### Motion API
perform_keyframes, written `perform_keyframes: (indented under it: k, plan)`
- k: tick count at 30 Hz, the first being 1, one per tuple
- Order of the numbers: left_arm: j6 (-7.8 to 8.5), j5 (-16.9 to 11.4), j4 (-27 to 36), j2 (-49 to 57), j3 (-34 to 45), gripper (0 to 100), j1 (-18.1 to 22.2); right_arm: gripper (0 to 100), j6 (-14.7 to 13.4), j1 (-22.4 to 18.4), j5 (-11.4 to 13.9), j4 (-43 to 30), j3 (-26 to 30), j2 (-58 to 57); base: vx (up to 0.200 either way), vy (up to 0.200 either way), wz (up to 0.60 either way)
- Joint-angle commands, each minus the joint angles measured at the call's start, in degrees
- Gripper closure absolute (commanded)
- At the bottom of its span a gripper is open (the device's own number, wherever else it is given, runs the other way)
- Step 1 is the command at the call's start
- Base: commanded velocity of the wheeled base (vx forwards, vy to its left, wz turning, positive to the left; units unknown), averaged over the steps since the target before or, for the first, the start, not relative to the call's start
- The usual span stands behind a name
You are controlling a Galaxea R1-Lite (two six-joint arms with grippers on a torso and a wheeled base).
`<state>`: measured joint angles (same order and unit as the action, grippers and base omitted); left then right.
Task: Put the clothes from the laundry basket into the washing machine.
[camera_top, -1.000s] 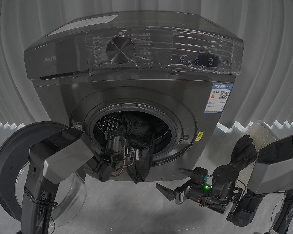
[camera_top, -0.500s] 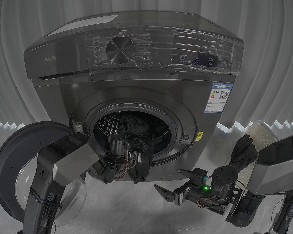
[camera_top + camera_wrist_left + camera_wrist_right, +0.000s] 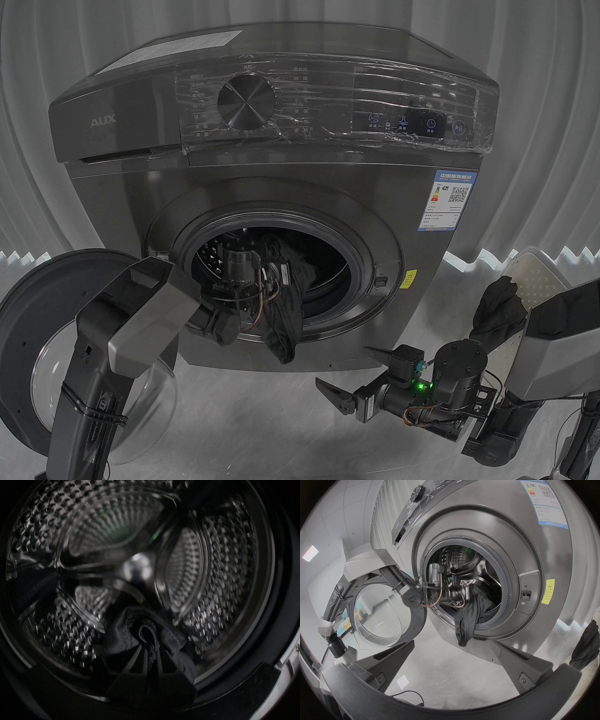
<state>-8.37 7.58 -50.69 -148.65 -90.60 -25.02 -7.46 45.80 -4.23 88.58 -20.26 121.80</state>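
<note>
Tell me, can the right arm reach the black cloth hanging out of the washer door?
Probably yes: the right gripper is open and faces the black cloth, with bare floor between. The left gripper holds it inside.

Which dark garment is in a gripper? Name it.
The dark garment hanging out of the washing machine, clamped by the left gripper; the other garment drapes over the laundry basket.
</note>
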Motion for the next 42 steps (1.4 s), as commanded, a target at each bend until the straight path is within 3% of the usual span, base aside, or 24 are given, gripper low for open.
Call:
perform_keyframes:
  k: [1, 8, 9, 15, 21, 26, 35, 36, 42]
  plan:
    - [-0.94, 3.05, -1.52, -3.49, -11.44, 100, 1.64, 0, -0.01, -0.01, 0.01, 0.02, -0.13, -0.24, 0.000, 0.000, 0.00]
    - [-1.03, 3.14, -2.49, -5.51, -13.81, 100, 1.37, 0, -0.01, -0.01, 0.01, 0.02, -0.22, -0.16, 0.000, 0.000, 0.00]
    - [-1.03, 3.14, -2.57, -5.51, -13.46, 0, 1.20, 0, -0.01, -0.01, 0.01, 0.02, -0.22, -0.16, 0.000, 0.000, 0.00]
    - [-1.73, 1.73, -2.49, 1.00, -0.98, 0, -0.03, 0, -0.01, -0.01, 0.01, 0.02, -0.04, -0.24, 0.000, 0.000, 0.00]
    - [-1.12, -5.30, 2.08, 8.55, 14.93, 0, -1.44, 0, -0.10, -0.01, 0.01, 0.02, 0.05, -0.24, 0.000, 0.000, 0.00]
    - [0.64, -6.00, 1.91, 7.32, 17.21, 0, -1.88, 0, -0.10, -0.01, 0.01, 0.02, 0.05, -0.24, 0.000, 0.000, 0.00]
    - [0.82, -5.56, -0.29, -0.67, 14.22, 0, -1.62, 0, -0.10, -0.01, 0.01, 0.02, 0.05, -0.33, 0.000, 0.000, 0.00]
    - [0.99, -5.47, -0.29, -1.20, 13.78, 100, -1.62, 0, -0.10, -0.01, 0.01, 0.02, -0.13, -0.33, 0.000, 0.000, 0.00]
    - [0.90, -5.39, -0.29, -2.08, 12.29, 100, -1.79, 0, -0.10, 0.08, 0.01, 0.10, -0.22, -0.42, 0.000, 0.000, 0.00]
